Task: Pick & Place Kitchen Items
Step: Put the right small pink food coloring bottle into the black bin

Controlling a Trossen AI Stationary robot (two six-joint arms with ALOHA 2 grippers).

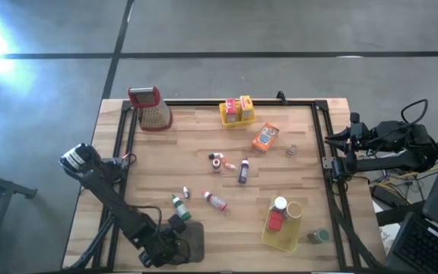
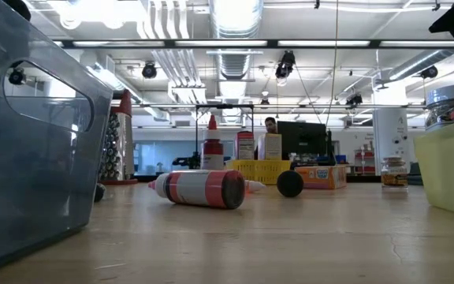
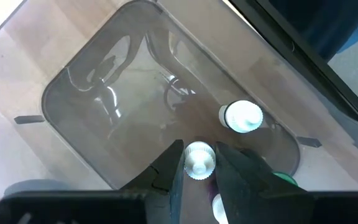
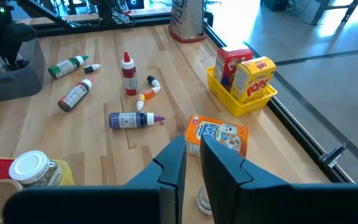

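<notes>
Grey tray point(image 3: 92, 74) is hovered over by the left jaws point(image 3: 199, 163), closed on a white-capped bottle point(image 3: 199, 160); the right jaws point(image 4: 191, 162) are nearly closed, empty.

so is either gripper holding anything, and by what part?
Left gripper, over the grey tray, pinches a small white-capped bottle at its cap. Right gripper holds nothing.

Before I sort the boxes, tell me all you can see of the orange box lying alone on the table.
The orange box looks like printed cardboard, with blue and white artwork on its upper face. It lies flat on the wooden table, skewed to the edges, near the yellow basket but apart from it. Nothing touches it.
</notes>
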